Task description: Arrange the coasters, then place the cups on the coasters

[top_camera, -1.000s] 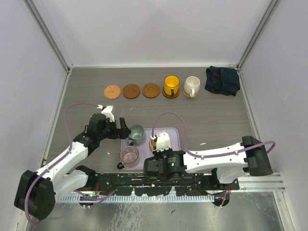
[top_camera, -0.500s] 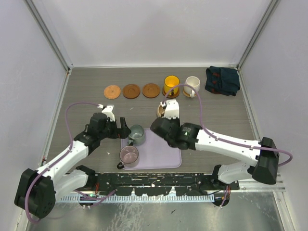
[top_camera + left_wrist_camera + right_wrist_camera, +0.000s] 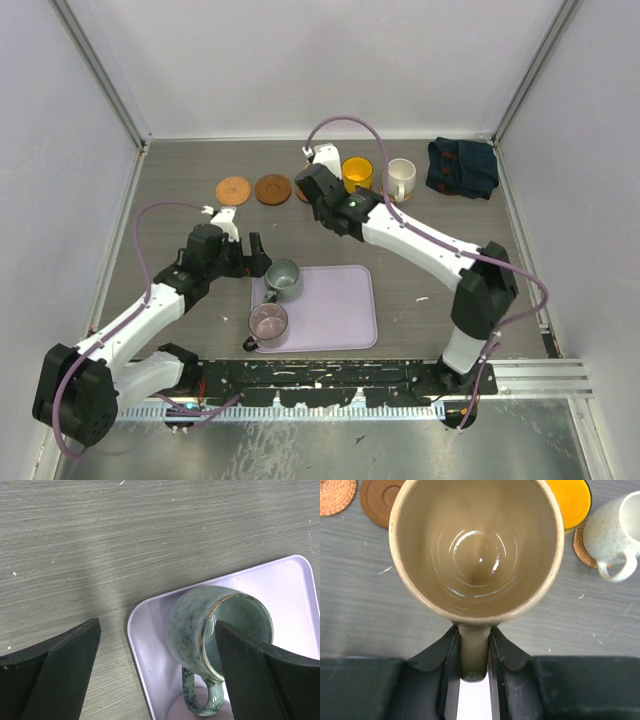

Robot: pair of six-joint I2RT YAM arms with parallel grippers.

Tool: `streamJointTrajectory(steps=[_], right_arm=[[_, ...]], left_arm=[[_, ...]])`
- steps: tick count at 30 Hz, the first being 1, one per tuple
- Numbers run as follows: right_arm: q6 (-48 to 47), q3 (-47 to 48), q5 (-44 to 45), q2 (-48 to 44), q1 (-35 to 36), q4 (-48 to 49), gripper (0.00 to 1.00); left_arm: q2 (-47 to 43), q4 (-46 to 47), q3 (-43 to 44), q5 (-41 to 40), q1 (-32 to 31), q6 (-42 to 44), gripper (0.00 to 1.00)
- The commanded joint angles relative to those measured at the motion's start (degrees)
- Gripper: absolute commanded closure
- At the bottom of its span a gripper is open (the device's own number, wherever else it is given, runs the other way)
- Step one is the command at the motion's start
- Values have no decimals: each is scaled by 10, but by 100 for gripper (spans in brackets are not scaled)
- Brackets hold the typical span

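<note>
Two arms work a grey wood-grain table at once. The right arm stretches far to the back row, while the left arm bends low over the near-left side.

A lavender tray lies at the near middle and serves as the cups' starting place. A dark folded cloth sits apart in the back right corner.

The right gripper pinches the handle of the tan cup between narrowly set fingers. It holds the cup upright, mouth to the camera, just left of the yellow cup. Gripping by the handle leaves the base free, which should suit setting it down flat. What lies directly beneath it is hidden by the cup itself.

The left gripper stands fully spread and holds nothing. It hovers just left of the grey-green cup at the tray's corner, probably ready to take it next. The pinkish cup waits on the tray's near-left edge.

At the back, the yellow cup and the white cup each rest on a coaster. Left of the right gripper, two bare coasters, one woven and one dark brown, lie side by side, apart from each other, awaiting cups.
</note>
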Motion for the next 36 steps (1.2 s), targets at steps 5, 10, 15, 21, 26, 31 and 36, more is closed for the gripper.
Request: streamJointTrajectory(steps=[5,10,15,21,26,31,36], right_arm=[[-45,150,-37,113,-64,67,99],[-45,206,-53,179,-81,79,99],[-39,243,-67,217,-94,84,99],[-30,246,-77,239,-100,102,99],[-25,235,-83,250,-104,124,99],[-18,237,-85,263,-107,137,99],[-8,247,-87,278,-109,145,99]], left_arm=[[-4,9,29,-18,-2,16,2],[-16,1,26,-37,-1,21,2],[-23,-3,23,-43,-1,19,2],[-21,-1,23,-48,-1,17,2],[-18,-1,21,-51,-1,17,2],[-21,0,17,-55,-1,17,2],[-24,1,13,-55,-1,15,2]])
